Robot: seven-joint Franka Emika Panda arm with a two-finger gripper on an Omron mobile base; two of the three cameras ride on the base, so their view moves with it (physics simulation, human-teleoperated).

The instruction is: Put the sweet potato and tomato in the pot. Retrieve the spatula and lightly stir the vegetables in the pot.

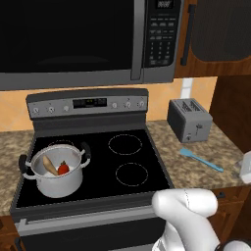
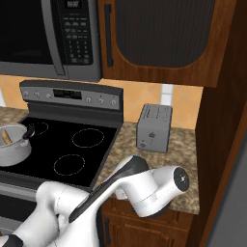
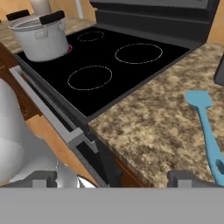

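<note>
The steel pot (image 1: 56,179) stands on the front left burner of the black stovetop (image 1: 98,162). Inside it lie the tan sweet potato (image 1: 50,165) and the red tomato (image 1: 63,168), side by side. The blue spatula (image 1: 201,160) lies flat on the granite counter (image 1: 196,171) right of the stove. In the hand view the spatula (image 3: 205,122) runs down the right side, its blade toward the stove, just beyond my right fingertip (image 3: 187,178). My gripper (image 3: 114,180) is open and empty, hanging low over the counter's front edge. The pot (image 3: 41,37) sits far off at the upper left.
A grey toaster (image 1: 188,119) stands at the back of the counter behind the spatula. The microwave (image 1: 88,39) hangs over the stove, and a wooden cabinet (image 2: 159,38) over the counter. A white part of my own arm shows at the counter's right end.
</note>
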